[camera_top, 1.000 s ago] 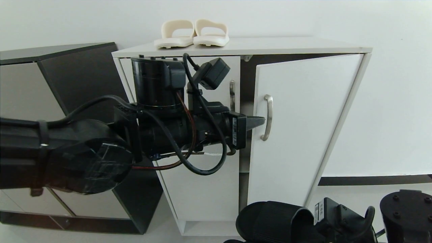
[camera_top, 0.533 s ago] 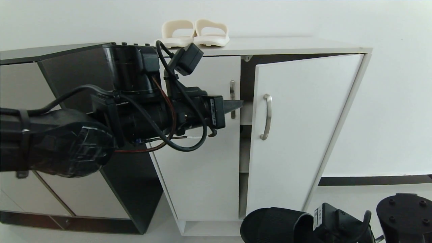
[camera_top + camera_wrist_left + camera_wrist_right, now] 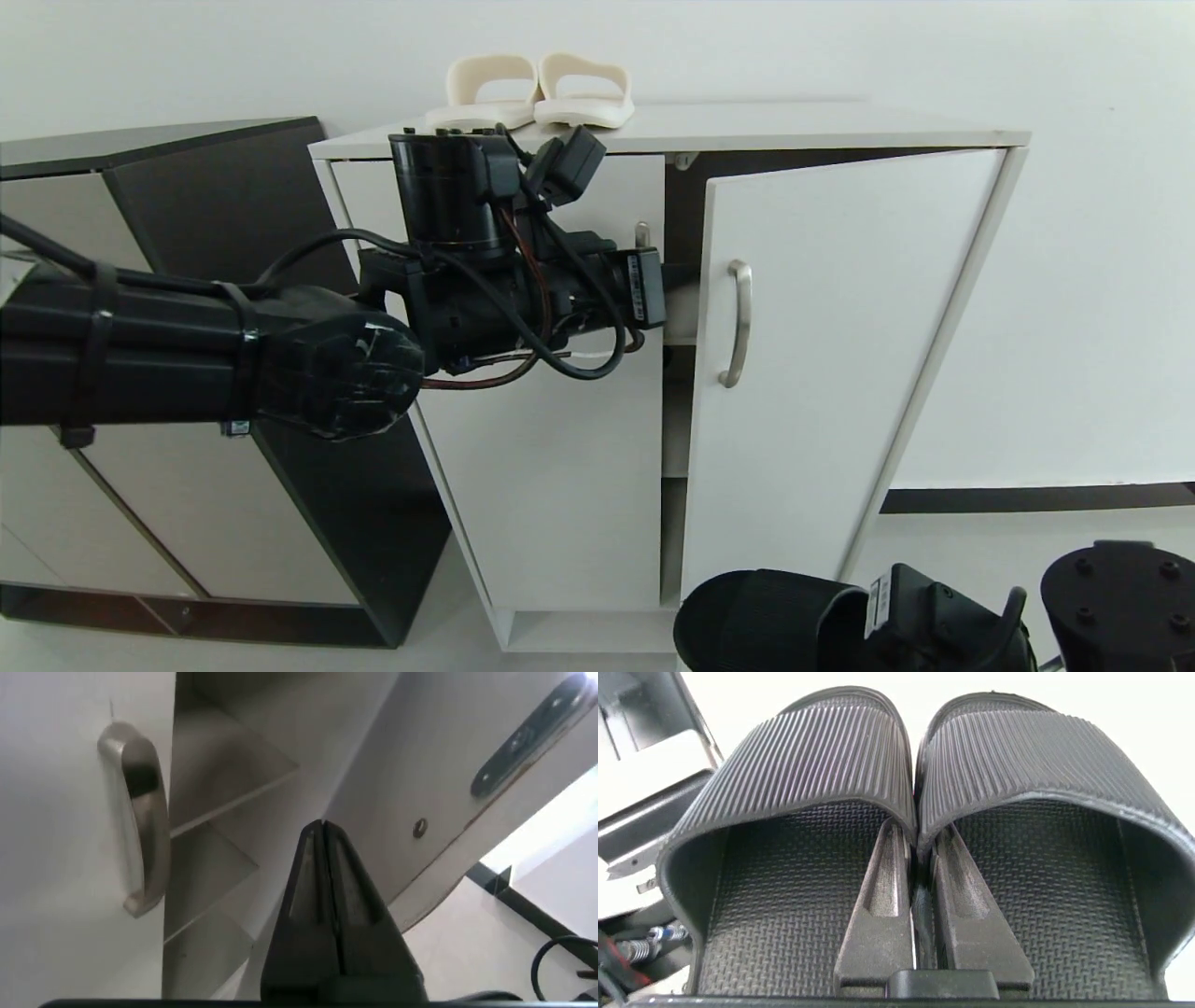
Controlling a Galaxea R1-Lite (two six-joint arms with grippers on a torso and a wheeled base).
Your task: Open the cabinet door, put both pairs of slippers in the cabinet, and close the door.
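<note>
Left pincer (image 3: 680, 280), its fingers pressed together on nothing, points sideways into the dark gap beside the ajar right door (image 3: 840, 327) of the white cabinet (image 3: 794, 126). Its forearm stretches level across the closed left door (image 3: 551, 485). Right pincer (image 3: 915, 849) sits low before the cabinet, clamped on the touching inner walls of the black slippers (image 3: 822, 775), which run lengthwise away from the wrist with ribbed straps arched over textured footbeds. Smooth cream slippers (image 3: 532, 91) lie side by side on the cabinet's top
</note>
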